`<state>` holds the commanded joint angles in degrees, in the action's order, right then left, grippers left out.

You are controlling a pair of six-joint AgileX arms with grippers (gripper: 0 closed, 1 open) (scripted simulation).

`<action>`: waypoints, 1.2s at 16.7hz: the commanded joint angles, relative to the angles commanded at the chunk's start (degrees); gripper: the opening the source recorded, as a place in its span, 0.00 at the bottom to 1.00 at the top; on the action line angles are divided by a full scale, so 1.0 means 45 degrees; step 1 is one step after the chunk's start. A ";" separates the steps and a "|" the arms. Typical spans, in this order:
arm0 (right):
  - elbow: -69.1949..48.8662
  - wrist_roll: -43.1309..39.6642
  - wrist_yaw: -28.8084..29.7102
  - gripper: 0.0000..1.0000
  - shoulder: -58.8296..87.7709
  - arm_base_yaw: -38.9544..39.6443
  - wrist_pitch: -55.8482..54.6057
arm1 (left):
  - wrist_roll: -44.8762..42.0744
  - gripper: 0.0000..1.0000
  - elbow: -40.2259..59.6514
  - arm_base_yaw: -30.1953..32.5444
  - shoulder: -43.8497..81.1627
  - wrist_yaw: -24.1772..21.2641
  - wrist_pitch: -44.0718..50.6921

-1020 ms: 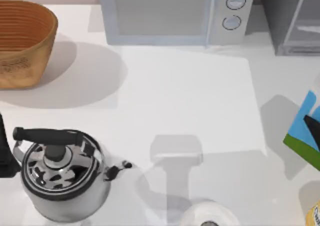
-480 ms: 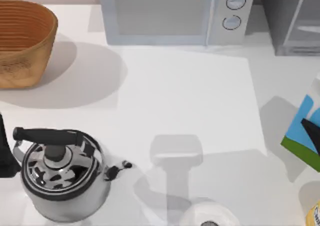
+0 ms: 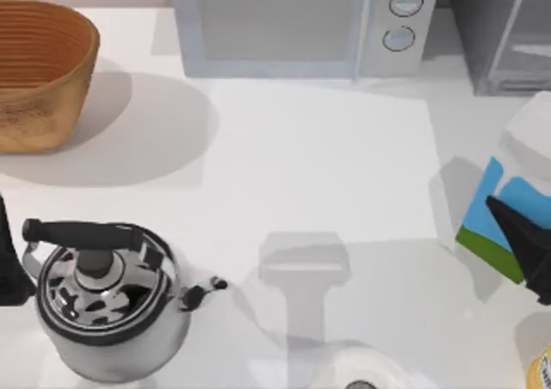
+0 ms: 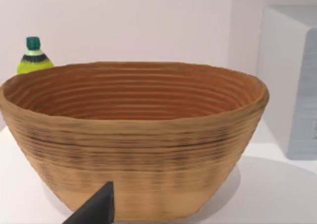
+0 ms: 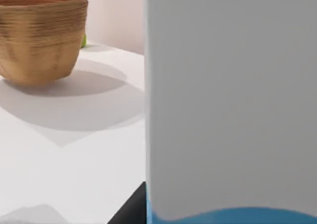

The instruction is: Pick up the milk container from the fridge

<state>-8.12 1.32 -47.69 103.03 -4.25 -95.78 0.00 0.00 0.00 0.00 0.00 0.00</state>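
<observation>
The milk container (image 3: 510, 201) hangs above the table's right side, its white top toward the back, sky-blue sides and a green band at the base. My right gripper (image 3: 519, 234) is shut on it, with one dark finger (image 3: 523, 238) across its side. In the right wrist view the milk container (image 5: 230, 100) stands very close, white above a blue strip. The fridge (image 3: 504, 32), dark grey with a pale door panel, stands at the back right. My left arm (image 3: 9, 264) is parked at the table's left edge; its gripper (image 4: 96, 210) faces the basket.
A steel kettle (image 3: 108, 299) stands front left and a woven basket (image 3: 39, 71) back left. A silver microwave (image 3: 301, 23) sits at the back centre. A white round object (image 3: 362, 376) and a yellow-labelled container (image 3: 542, 372) lie at the front edge. A green bottle (image 4: 33, 58) stands behind the basket.
The milk container has moved leftward into view with my right gripper, and its white top now shows. Its shadow has shifted left too. The left arm has not moved.
</observation>
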 joint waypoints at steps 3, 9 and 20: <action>-0.0536 -0.0013 0.0924 0.00 0.1589 0.0779 -0.1069 | 0.0000 1.00 0.0000 0.0000 0.0000 0.0000 0.0000; -0.0738 -0.0028 0.1381 0.00 0.2345 0.1165 -0.1606 | 0.0000 1.00 0.0000 0.0000 0.0000 0.0000 0.0000; -0.0738 -0.0028 0.1381 0.75 0.2345 0.1165 -0.1606 | 0.0000 1.00 0.0000 0.0000 0.0000 0.0000 0.0000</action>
<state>-11.44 1.19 -41.47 113.58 0.99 -103.01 0.00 0.00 0.00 0.00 0.00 0.00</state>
